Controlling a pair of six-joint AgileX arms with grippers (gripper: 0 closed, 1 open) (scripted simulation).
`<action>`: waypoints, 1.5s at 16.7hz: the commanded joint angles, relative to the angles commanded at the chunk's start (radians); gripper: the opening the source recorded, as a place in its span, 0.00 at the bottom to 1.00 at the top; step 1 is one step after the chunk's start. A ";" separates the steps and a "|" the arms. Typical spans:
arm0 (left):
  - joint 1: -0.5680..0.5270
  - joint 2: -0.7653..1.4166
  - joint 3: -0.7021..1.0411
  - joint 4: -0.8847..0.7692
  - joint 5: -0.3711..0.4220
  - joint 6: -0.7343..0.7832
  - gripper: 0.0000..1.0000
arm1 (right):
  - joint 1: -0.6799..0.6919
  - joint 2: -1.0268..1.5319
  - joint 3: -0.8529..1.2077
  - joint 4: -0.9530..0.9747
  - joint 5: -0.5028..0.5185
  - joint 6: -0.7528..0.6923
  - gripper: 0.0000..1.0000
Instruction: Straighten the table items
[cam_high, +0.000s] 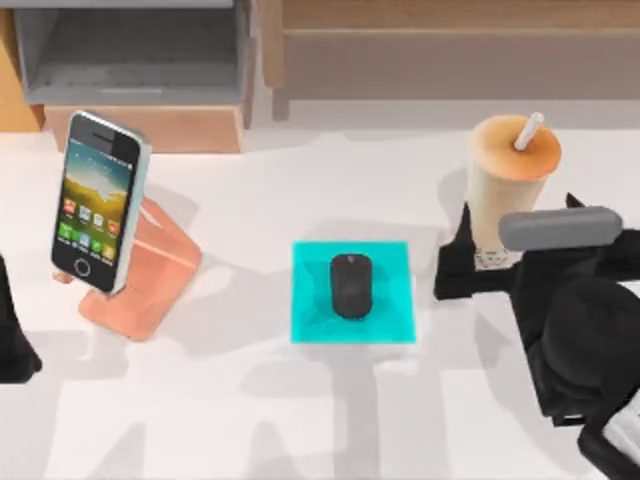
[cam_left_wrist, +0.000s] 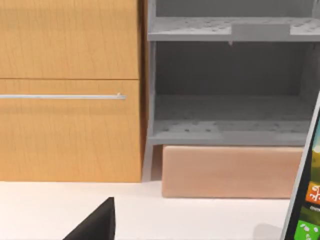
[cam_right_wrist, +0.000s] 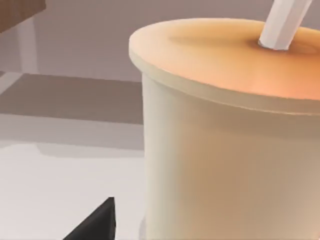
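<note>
The bubble-tea cup (cam_high: 510, 190) stands upright on the table (cam_high: 250, 400), right against the right claw (cam_high: 478, 262); whether it grips cannot be told.

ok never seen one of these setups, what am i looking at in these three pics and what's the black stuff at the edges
It is a simulated table with two AgileX robot arms; the black shapes are those arms. One picture looks down from above the white table; the other two come from cameras on each arm's wrist.

On the table: a smartphone leaning on a pink stand, a black mouse on a cyan pad, and a bubble-tea cup with a straw. Shelving stands behind.

The right gripper is at the cup's base, and its wrist camera shows the cup close up. Whether it grips the cup cannot be told. The left arm sits at the table's left edge, its camera facing the shelving and the phone's edge.
</note>
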 joint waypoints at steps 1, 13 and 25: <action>0.000 0.000 0.000 0.000 0.000 0.000 1.00 | 0.004 0.043 0.023 0.044 0.022 0.000 1.00; 0.000 0.000 0.000 0.000 0.000 0.000 1.00 | -0.012 0.135 0.105 0.119 0.049 -0.002 1.00; 0.000 0.000 0.000 0.000 0.000 0.000 1.00 | -0.055 0.159 0.177 0.071 0.006 -0.003 0.70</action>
